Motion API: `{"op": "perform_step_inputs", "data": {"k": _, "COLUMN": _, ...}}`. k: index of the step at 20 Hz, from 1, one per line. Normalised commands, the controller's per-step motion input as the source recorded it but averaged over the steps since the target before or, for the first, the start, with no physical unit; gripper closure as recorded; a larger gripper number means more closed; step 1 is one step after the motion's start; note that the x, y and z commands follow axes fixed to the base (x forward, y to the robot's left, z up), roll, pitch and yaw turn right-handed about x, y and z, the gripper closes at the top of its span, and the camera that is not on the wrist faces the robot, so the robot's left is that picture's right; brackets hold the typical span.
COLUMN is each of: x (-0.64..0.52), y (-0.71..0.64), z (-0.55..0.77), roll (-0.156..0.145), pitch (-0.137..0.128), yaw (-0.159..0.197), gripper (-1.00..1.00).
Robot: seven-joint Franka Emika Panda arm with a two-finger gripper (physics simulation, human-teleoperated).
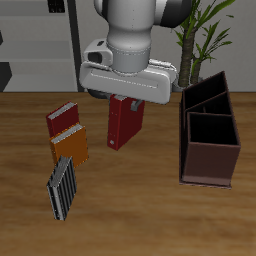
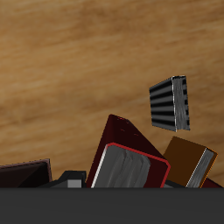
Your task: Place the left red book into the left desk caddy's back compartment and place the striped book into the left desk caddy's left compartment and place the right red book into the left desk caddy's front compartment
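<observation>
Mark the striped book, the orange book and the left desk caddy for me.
striped book (image 1: 61,189), exterior view, middle of its striped cover.
orange book (image 1: 71,148), exterior view, middle of its cover.
left desk caddy (image 1: 209,161), exterior view, front outer wall.

Arm (image 1: 140,25): glossy white-to-light-grey rounded casing, bulbous cylindrical wrist segment, dark grey to black band at the joint above it. Small dark oval recess on the link's side, at 9 o'clock of the wrist. Gripper (image 1: 127,100): wide, flat, pale grey rectangular hand body with rounded corners, darker underside. Wrist view shows only a dark grey, blurred edge of the gripper housing (image 2: 105,203).
</observation>
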Motion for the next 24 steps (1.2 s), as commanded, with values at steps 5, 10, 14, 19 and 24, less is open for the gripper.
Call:
{"op": "perform_step_inputs", "data": {"k": 5, "x": -0.4, "y": 0.32, "z": 0.0, "roll": -0.06, "pitch": -0.046, "yaw": 0.032, "gripper": 1.0}}
{"op": "perform_step_inputs", "data": {"k": 10, "x": -0.45, "y": 0.24, "z": 0.14, "roll": -0.036, "pitch": -0.041, "yaw": -0.034, "gripper": 1.0}}
{"op": "perform_step_inputs", "data": {"k": 14, "x": -0.45, "y": 0.3, "z": 0.13, "roll": 0.004, "pitch": -0.03, "yaw": -0.009, "gripper": 1.0}}
{"op": "perform_step_inputs", "data": {"k": 19, "x": -0.54, "y": 0.3, "z": 0.09, "roll": -0.005, "pitch": -0.044, "yaw": 0.034, "gripper": 1.0}}
{"op": "perform_step_inputs", "data": {"k": 24, "x": -0.33, "y": 0.26, "z": -0.03, "roll": 0.077, "pitch": -0.012, "yaw": -0.015, "gripper": 1.0}}
